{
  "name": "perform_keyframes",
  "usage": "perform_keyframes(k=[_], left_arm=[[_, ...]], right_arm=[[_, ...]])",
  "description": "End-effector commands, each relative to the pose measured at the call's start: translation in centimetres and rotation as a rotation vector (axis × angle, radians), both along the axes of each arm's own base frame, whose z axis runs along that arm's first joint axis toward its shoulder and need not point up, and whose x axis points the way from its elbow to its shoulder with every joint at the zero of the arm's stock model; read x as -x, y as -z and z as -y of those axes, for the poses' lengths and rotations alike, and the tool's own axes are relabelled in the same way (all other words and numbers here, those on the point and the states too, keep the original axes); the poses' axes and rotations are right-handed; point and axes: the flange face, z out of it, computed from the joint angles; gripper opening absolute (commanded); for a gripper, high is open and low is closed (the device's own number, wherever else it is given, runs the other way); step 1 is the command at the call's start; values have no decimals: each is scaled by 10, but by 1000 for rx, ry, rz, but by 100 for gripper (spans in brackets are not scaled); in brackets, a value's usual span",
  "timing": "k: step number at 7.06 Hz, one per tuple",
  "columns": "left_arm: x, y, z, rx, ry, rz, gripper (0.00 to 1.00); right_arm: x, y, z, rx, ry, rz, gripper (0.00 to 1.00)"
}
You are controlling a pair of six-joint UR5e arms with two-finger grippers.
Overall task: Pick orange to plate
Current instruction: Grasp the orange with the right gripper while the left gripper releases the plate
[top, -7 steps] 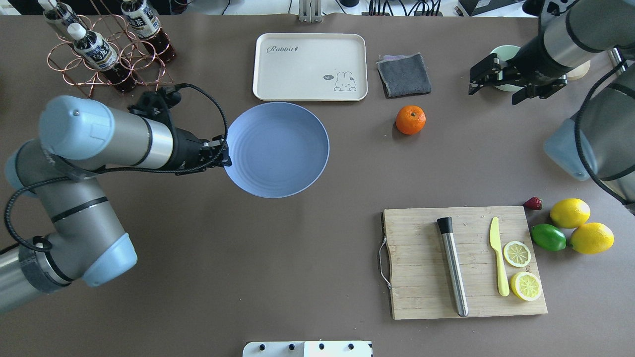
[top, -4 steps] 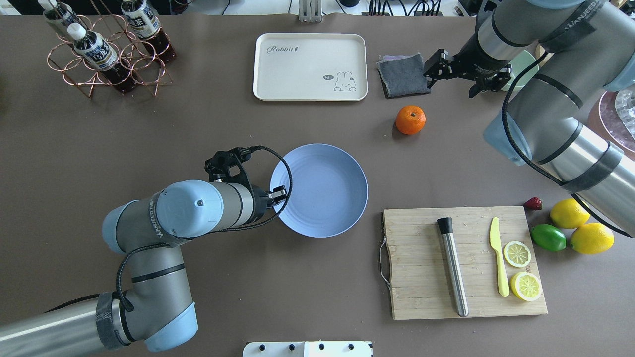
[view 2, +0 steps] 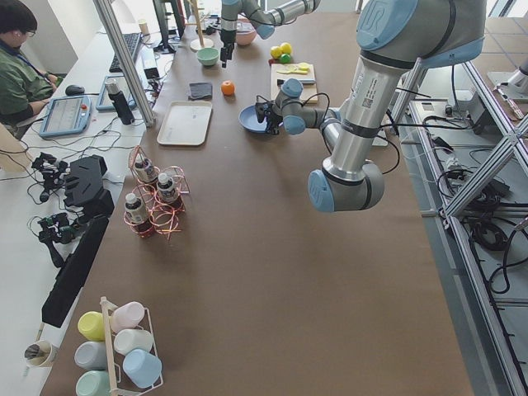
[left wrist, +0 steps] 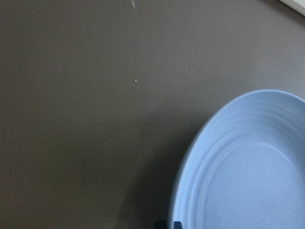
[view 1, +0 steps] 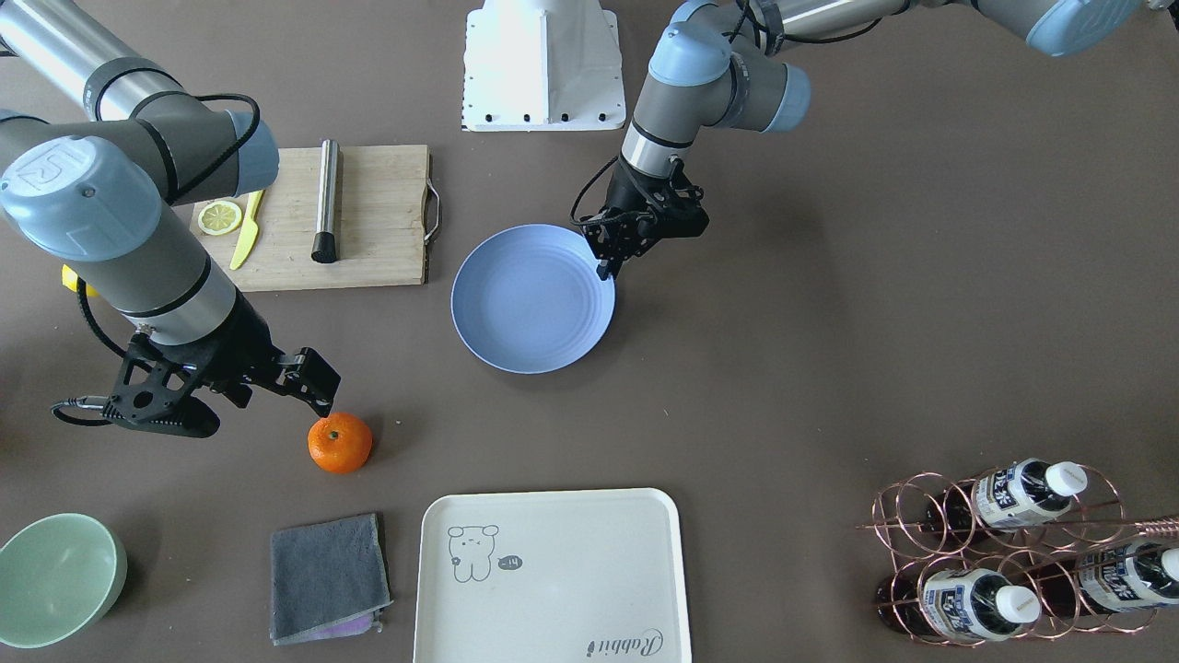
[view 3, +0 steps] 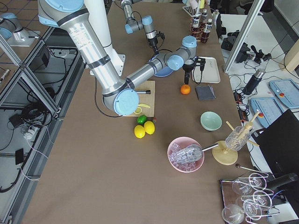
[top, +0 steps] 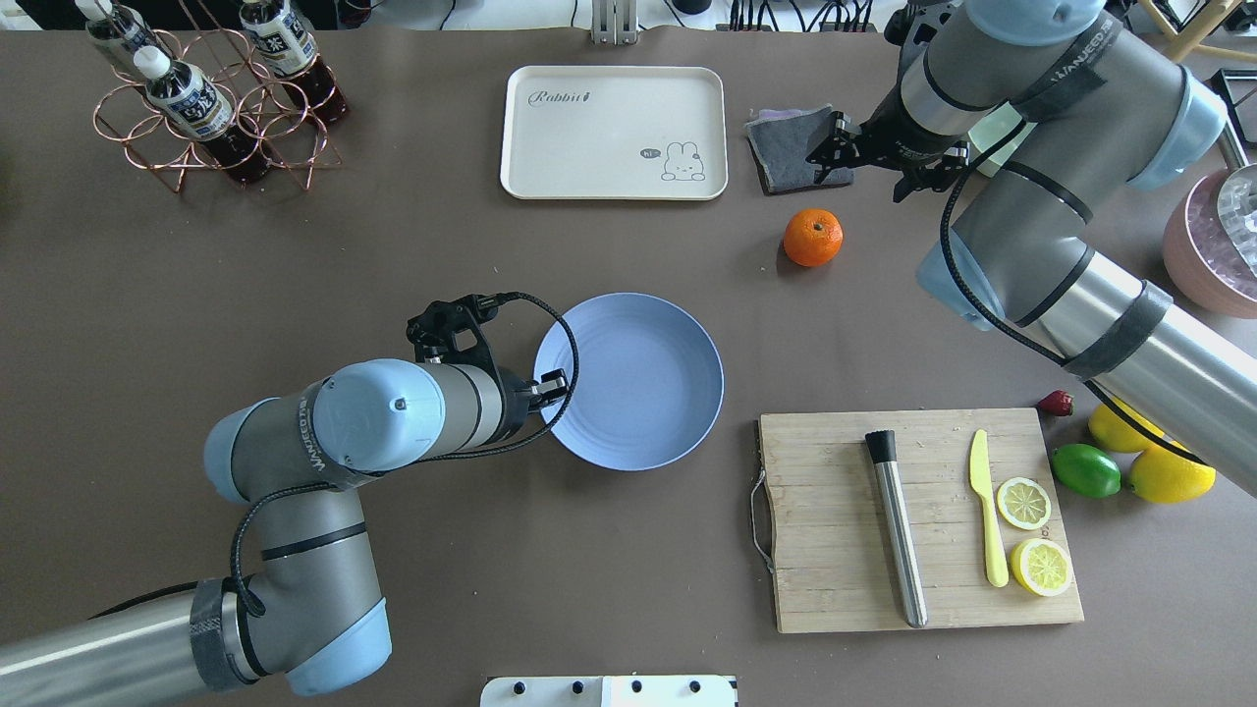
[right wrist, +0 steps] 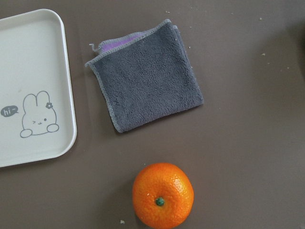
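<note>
Orange [top: 813, 238] bright orange, dark green stem dot; plate [top: 628, 383] periwinkle blue, faint concentric rings; tray [top: 614, 133] cream, grey rabbit drawing; cloth [right wrist: 145, 81] charcoal, purple edge; lemons [top: 1171, 473] yellow; lime [top: 1085, 470] green; desk [top: 393, 245] dull brown.

On the table [top: 295, 245], a tray [top: 609, 128], cloth [top: 781, 157] and orange [top: 813, 238] are laid beyond the plate [top: 638, 383], a board [top: 825, 530] beside it.

cream tray [top: 614, 133] beside grey cloth [top: 789, 147]; cutting board [top: 835, 550] carries steel rod [top: 899, 535], yellow knife [top: 985, 506], two lemon halves [top: 1023, 503].
</note>
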Motion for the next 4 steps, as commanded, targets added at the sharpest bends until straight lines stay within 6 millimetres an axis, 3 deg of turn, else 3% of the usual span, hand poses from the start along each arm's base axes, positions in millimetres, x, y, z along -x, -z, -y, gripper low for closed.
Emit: perform_keyframes(k=[1, 4], left_arm=[[51, 27, 15, 34, -14, -15, 98], [64, 33, 18, 18, -12, 4, 98]], right_arm=[[36, -18, -6, -23, 1, -50, 100], [77, -32, 10, -68, -22, -102, 100]])
